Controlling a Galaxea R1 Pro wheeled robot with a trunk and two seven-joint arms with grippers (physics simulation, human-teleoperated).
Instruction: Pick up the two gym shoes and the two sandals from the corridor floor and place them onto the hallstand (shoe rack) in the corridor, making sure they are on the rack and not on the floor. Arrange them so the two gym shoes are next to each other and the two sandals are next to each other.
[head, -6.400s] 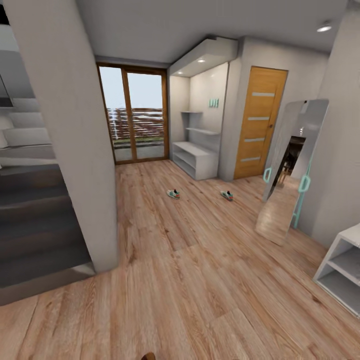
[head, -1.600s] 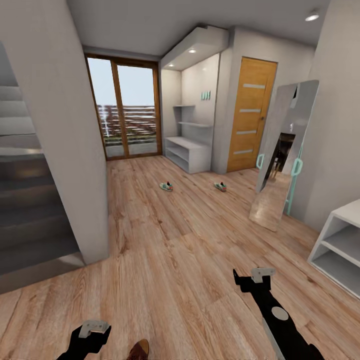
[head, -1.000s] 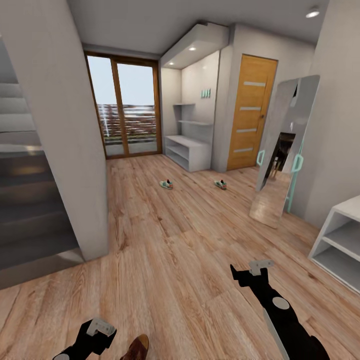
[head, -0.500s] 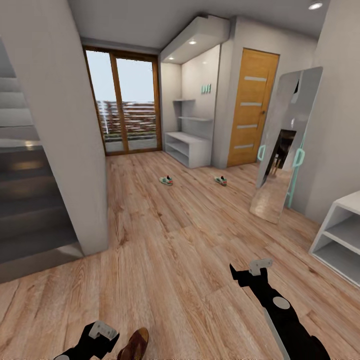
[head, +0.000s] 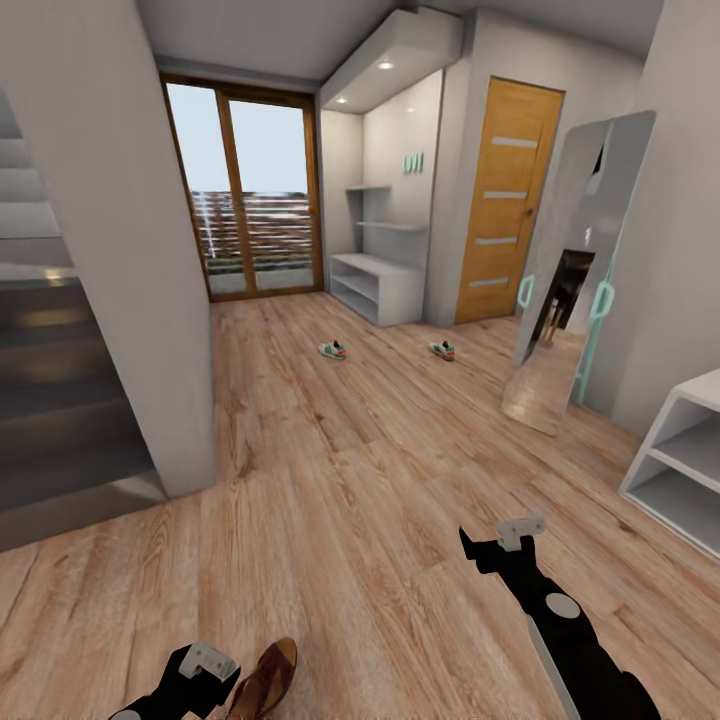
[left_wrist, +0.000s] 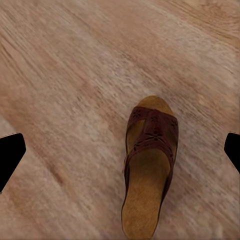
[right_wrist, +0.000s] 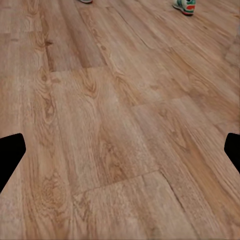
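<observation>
**Corridor, both pincers wide and empty, shoes on floor**

Writing: none legible; the green shapes on the wall above the hallstand (head: 378, 288) are too small to make out. No brand legible on any shoe

Left gripper (head: 205, 668): jaws spread wide in the left wrist view, holding nothing, hovering over the corridor floor (head: 340, 480) with one brown sandal (left_wrist: 147, 165) lying flat between the fingertips' span, apart from both. Head view puts that sandal just beside the gripper at the bottom edge

Right gripper (head: 505, 540): jaws wide in its wrist view, empty, bare planks below

Two gym shoes, left one (head: 333, 350) and right one (head: 442, 350), sit on the floor well apart, near the hallstand at the far wall
</observation>
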